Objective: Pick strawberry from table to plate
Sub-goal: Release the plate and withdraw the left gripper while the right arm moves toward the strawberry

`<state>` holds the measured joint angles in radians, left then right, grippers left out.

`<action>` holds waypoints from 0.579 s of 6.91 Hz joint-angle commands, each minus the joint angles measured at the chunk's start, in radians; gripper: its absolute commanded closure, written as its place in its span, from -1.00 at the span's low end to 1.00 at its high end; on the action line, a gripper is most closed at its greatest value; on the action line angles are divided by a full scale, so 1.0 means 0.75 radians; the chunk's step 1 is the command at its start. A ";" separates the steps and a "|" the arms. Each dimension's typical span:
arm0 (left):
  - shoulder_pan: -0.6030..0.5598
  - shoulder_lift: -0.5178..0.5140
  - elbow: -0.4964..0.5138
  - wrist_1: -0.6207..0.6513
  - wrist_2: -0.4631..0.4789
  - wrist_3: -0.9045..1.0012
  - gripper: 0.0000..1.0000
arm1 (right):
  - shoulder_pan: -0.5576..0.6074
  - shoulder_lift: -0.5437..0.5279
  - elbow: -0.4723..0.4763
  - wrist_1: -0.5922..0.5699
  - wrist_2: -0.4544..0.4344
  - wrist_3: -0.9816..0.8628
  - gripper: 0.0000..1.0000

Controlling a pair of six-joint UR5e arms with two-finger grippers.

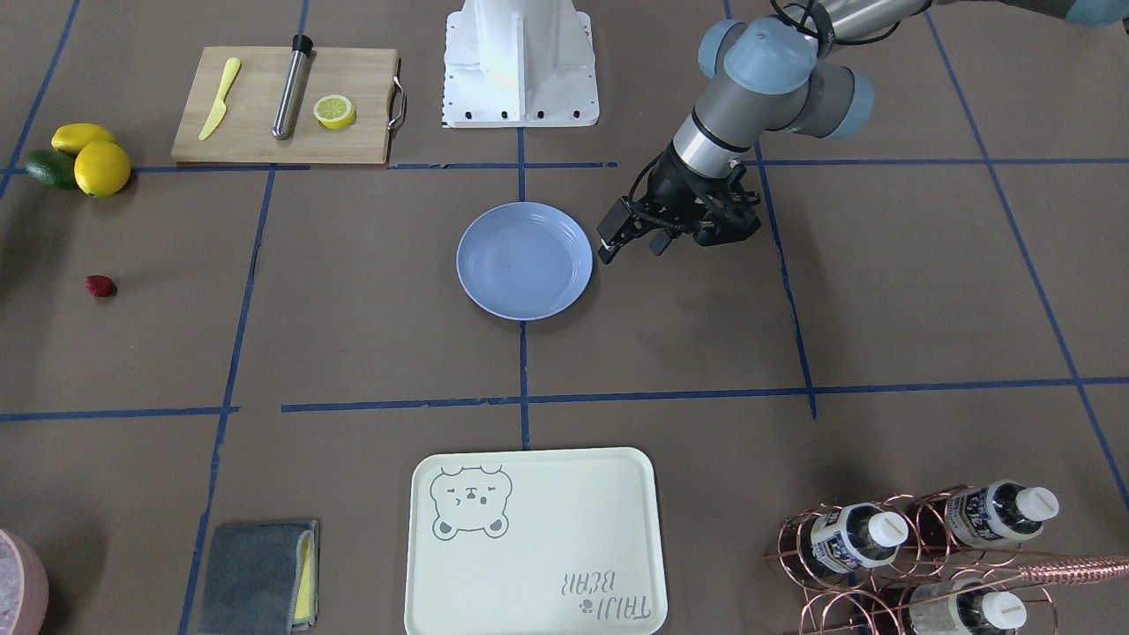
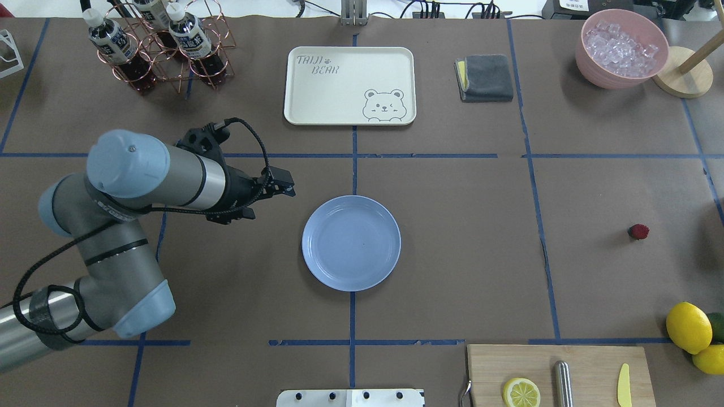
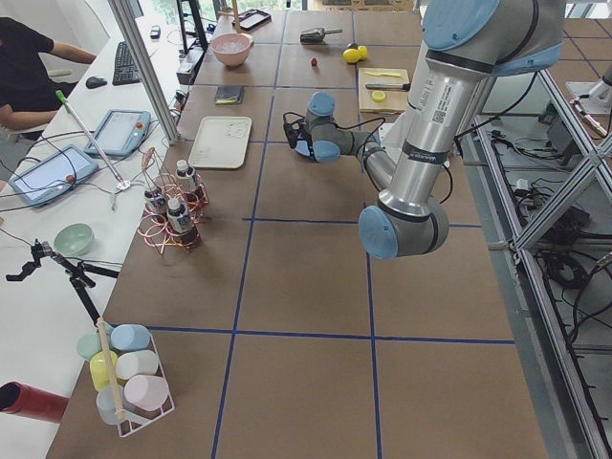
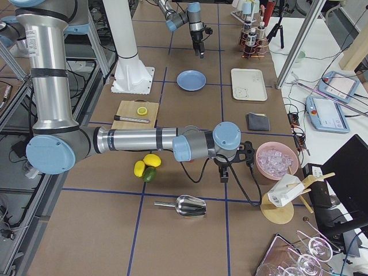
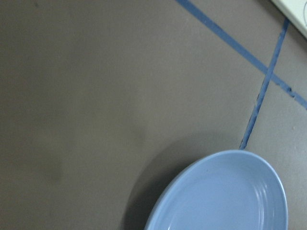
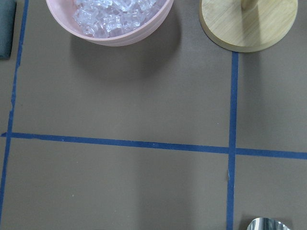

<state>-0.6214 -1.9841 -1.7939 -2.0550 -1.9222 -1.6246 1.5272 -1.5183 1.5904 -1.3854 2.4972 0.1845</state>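
The strawberry (image 2: 638, 231) lies alone on the table (image 2: 464, 226) near the overhead view's right edge, well apart from the central plate (image 2: 350, 243); the left gripper (image 1: 633, 247) hangs just beside the plate's rim, fingers spread and empty, probably parked out of the way; the right gripper (image 4: 223, 177) is open too.

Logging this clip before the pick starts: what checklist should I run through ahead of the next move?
1. Strawberry lying free on the table: ok.
2. Plate empty: ok.
3. Nothing between strawberry and plate: ok.
4. Left claw open, holding nothing, near the plate: ok.
5. Right claw open: ok.
6. Strawberry in the right wrist view: not ok; only ice bowl, wooden base, dark cloth and a metal object.
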 commanded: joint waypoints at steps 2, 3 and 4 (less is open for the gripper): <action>-0.199 0.007 -0.146 0.314 -0.031 0.294 -1.00 | -0.197 -0.047 0.070 0.283 -0.094 0.435 -1.00; -0.269 0.005 -0.183 0.407 -0.053 0.402 -1.00 | -0.254 -0.076 0.072 0.370 -0.106 0.518 -1.00; -0.320 0.005 -0.212 0.524 -0.079 0.573 -1.00 | -0.301 -0.082 0.074 0.391 -0.108 0.553 -1.00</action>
<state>-0.8089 -1.9800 -1.9239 -1.7574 -1.9614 -1.3206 1.3503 -1.5668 1.6413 -1.1370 2.4250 0.5413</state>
